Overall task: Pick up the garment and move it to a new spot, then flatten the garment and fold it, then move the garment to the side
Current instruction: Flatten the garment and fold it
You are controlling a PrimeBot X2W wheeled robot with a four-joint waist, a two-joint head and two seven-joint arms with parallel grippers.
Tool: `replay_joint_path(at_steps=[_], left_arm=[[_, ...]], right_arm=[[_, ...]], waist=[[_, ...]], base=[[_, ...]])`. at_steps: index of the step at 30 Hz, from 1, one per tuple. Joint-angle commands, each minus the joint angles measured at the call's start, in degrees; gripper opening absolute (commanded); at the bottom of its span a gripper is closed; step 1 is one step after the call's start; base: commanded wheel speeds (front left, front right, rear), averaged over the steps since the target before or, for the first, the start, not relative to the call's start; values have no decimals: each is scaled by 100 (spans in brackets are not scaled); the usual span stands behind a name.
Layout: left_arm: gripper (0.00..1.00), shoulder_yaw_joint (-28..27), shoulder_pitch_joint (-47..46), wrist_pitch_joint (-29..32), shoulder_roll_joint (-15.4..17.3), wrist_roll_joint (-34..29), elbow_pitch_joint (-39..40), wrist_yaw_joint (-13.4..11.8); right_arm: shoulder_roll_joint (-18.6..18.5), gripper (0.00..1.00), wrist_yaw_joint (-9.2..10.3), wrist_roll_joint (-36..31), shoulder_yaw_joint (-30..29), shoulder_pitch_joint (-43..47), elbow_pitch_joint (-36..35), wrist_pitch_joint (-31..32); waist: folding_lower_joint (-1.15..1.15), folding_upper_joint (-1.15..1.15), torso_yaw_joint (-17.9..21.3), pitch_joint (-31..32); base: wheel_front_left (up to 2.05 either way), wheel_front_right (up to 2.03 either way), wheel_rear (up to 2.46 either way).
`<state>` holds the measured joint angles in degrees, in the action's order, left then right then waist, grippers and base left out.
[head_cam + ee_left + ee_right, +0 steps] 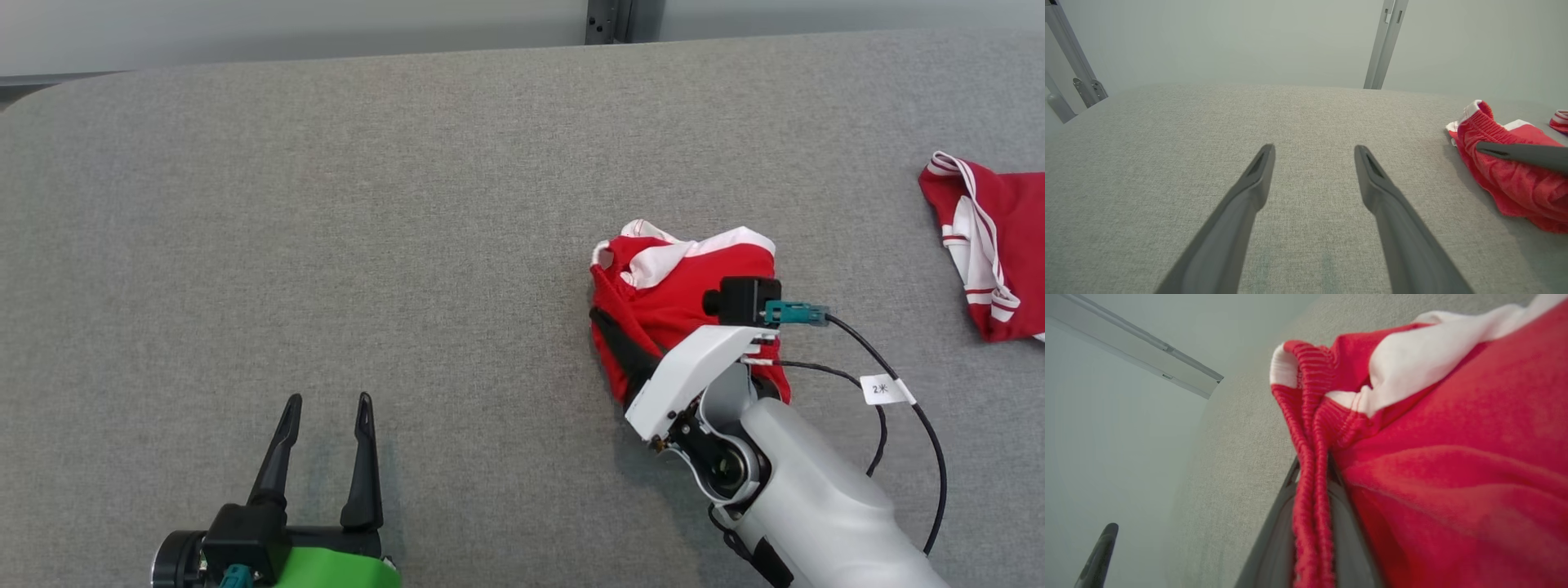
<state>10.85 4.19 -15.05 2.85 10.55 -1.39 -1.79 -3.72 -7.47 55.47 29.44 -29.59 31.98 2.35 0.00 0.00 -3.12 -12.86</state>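
Observation:
The garment (678, 294) is a crumpled red piece with white trim, bunched on the grey table (408, 204) right of centre. My right gripper (604, 322) reaches into its left side and is shut on it. The right wrist view shows the ribbed red waistband (1310, 457) pinched between the two dark fingers (1274, 547). My left gripper (326, 400) stands open at the lower left, well apart from the garment, with nothing between its fingers. From the left wrist, that open gripper (1314, 153) hovers over bare table, with the garment (1506, 183) at the right.
A second red and white garment (992, 245) lies at the table's far right edge. A black cable with a white label (886, 389) loops beside my right forearm. A pale wall and a metal post (608, 20) stand behind the table's far edge.

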Motion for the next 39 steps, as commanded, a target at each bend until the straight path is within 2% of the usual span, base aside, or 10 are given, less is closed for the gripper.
replay_joint_path(at_steps=[1,7,13,19,25,32,33,34,35,39], left_arm=[[100,-14,8,-14,10,49,-15,-32],[100,-113,127,-14,10,73,-89,17],[100,-302,316,-14,9,104,-130,69],[100,-346,447,-14,9,173,-136,116],[100,-342,552,-14,10,244,-150,82],[100,-306,566,-14,11,256,-171,103],[100,-293,555,-14,11,257,-162,97],[100,-274,525,-14,11,259,-148,91],[100,-252,481,-14,11,259,-139,87],[100,-155,320,-14,11,239,-119,104]], right_arm=[[31,100,-3,-110,92,-53,27,-49],[-368,100,-2,-543,506,197,-395,-285],[-1397,100,-2,-1262,638,844,-1428,-1090],[-2145,100,-1,-2440,-469,1736,-1682,-1729],[-1673,100,-1,-3886,-2383,2873,-2104,-1749],[-1031,100,-1,-4400,-2905,3203,-2300,-1751],[-992,84,-1,-4416,-2832,3137,-2358,-1752],[-945,49,-1,-4405,-2765,3028,-2418,-1753],[-891,5,-1,-4347,-2664,2949,-2399,-1752],[-679,0,-1,-4381,-2214,2347,-2130,-1752]], waist=[[0,0,-23,1],[0,0,11,121],[0,0,163,381],[0,0,276,661],[0,0,362,885],[0,0,384,921],[0,0,382,899],[0,0,377,862],[0,0,367,825],[0,0,329,597]], base=[[0,0,0],[0,0,0],[0,0,0],[0,0,0],[0,0,0],[0,0,0],[0,0,0],[0,0,0],[0,0,0],[0,0,0]])
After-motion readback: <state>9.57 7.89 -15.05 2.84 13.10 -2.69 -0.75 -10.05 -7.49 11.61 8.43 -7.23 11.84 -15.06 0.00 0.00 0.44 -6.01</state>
